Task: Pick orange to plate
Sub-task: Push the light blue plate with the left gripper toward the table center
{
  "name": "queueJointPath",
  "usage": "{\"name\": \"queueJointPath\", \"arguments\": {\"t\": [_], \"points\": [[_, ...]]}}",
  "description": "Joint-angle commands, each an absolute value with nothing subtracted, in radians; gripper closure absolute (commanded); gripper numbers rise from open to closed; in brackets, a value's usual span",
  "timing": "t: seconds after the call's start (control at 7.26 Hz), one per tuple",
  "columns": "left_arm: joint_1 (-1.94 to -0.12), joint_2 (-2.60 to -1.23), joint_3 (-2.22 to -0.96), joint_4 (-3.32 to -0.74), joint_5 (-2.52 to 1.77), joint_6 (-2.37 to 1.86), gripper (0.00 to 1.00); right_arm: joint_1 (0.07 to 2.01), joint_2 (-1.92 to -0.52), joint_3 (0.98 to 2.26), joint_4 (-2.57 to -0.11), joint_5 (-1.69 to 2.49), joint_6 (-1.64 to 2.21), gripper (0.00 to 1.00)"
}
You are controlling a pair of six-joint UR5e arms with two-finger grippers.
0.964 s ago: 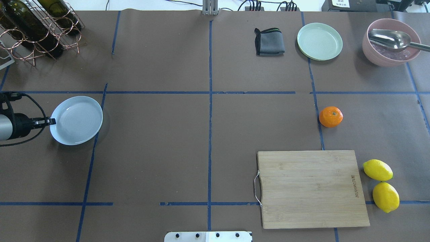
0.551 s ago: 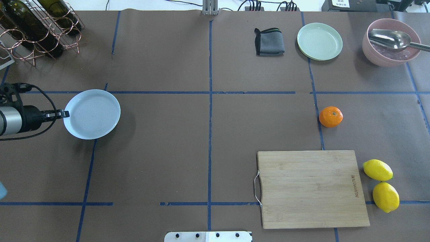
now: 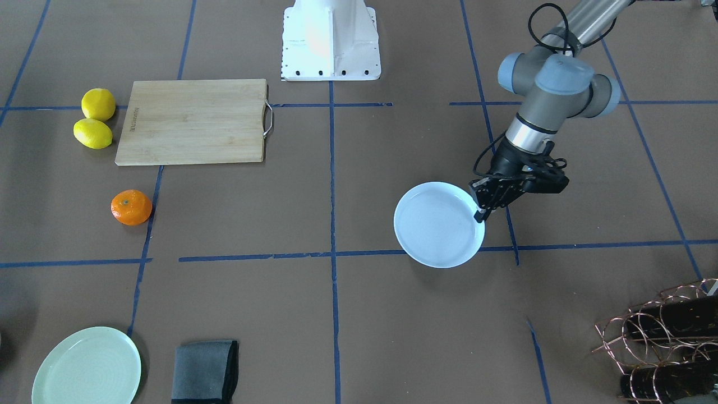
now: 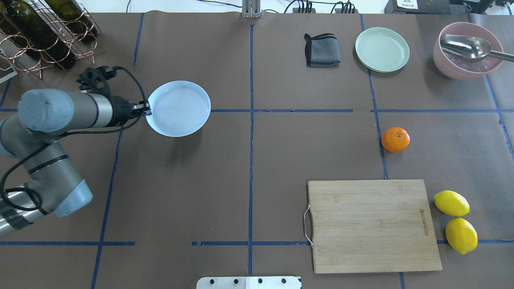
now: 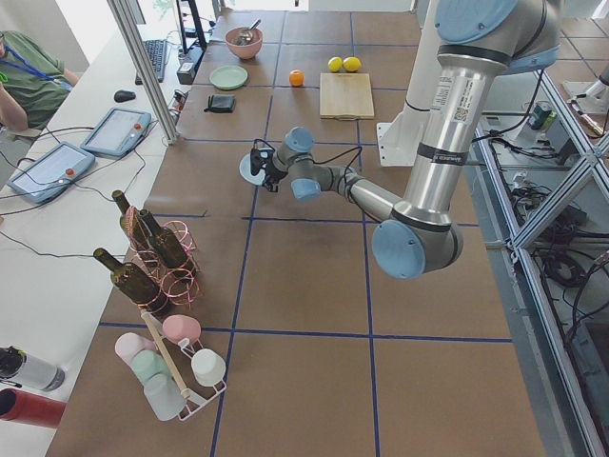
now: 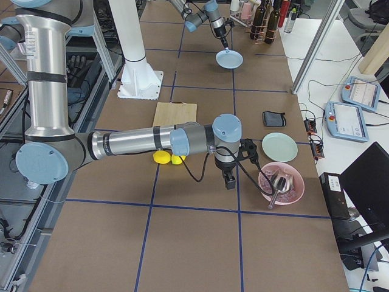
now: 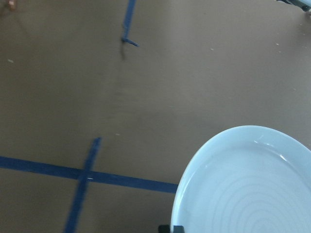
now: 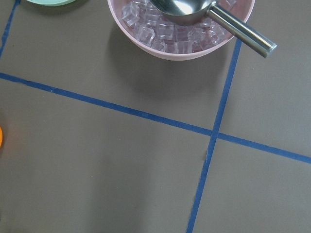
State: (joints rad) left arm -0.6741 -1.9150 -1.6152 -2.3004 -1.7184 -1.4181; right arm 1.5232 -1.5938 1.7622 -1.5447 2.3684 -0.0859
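Overhead exterior shows the left gripper (image 4: 145,111) closed on the rim of the plate (image 4: 178,108), over the left half of the table (image 4: 281,160). The orange (image 4: 395,139) lies well apart on the right half, just beyond the cutting board (image 4: 373,224). Whether the right gripper (image 6: 230,180), near the pink bowl (image 4: 451,69), is open cannot be told.

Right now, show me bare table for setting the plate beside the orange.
Bare: the wide patch between the plate and the orange, bordered by the cutting board and cloth. Crowded: the robot's right end, with green plate, bowl, lemons.
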Motion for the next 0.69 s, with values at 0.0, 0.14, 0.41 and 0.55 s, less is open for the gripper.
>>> {"name": "queueJointPath", "arguments": {"t": [0.0,0.14,0.41,0.55], "points": [[-0.534,-2.099,-1.533,-2.194,-1.626,-1.543,1.0,1.523,-1.594,1.763,-1.545,2.37,-0.086,0.0],[-0.497,-2.139,-1.508,-2.192,-1.605,-1.549,1.0,1.523,-1.594,1.763,-1.545,2.37,-0.086,0.0],[-0.485,-2.145,-1.502,-2.194,-1.603,-1.549,1.0,1.523,-1.594,1.764,-1.545,2.37,-0.086,0.0],[-0.485,-2.146,-1.503,-2.194,-1.603,-1.548,1.0,1.523,-1.594,1.763,-1.545,2.373,-0.086,0.0]]}}
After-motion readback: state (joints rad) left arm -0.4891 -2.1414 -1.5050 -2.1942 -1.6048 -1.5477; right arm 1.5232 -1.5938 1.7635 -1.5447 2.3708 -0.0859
